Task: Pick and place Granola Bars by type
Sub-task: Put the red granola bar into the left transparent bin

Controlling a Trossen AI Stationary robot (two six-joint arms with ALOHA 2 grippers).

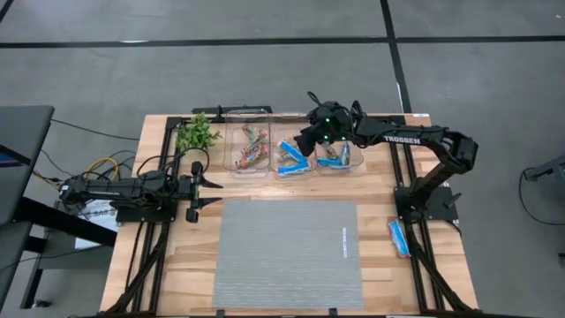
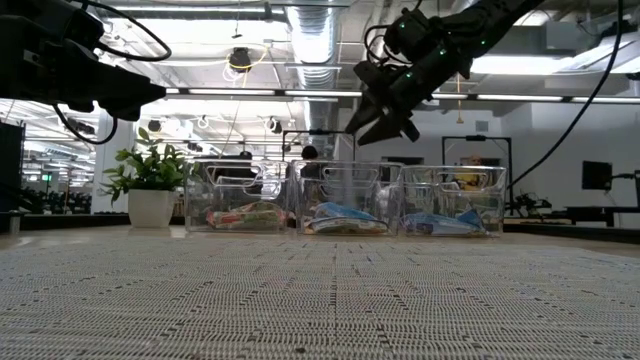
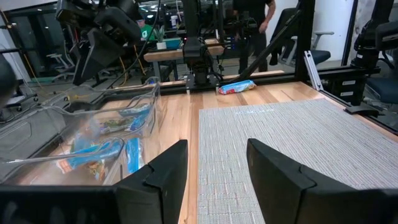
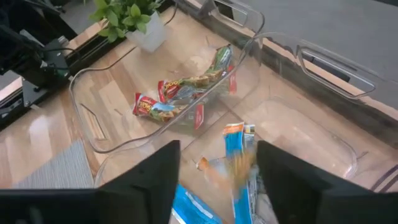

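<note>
Three clear bins stand in a row at the table's far side. The left bin [image 1: 248,132] holds red-and-green granola bars [image 4: 177,96]. The middle bin [image 1: 284,146] and the right bin [image 1: 353,159] hold blue-and-white bars [image 1: 293,162]. My right gripper [image 1: 306,141] hangs open above the middle bin. A blue-and-orange bar [image 4: 239,155] shows blurred below its fingers, apart from them. One more blue bar [image 1: 398,237] lies flat on the wood near the table's right edge. My left gripper [image 1: 212,190] waits open, above the table's left side.
A grey woven mat [image 1: 287,252] covers the middle of the table on the near side. A small potted plant [image 1: 196,134] stands left of the bins. The right arm's base [image 1: 424,199] and black frame rails stand at the right. A person [image 3: 258,28] shows in the room beyond.
</note>
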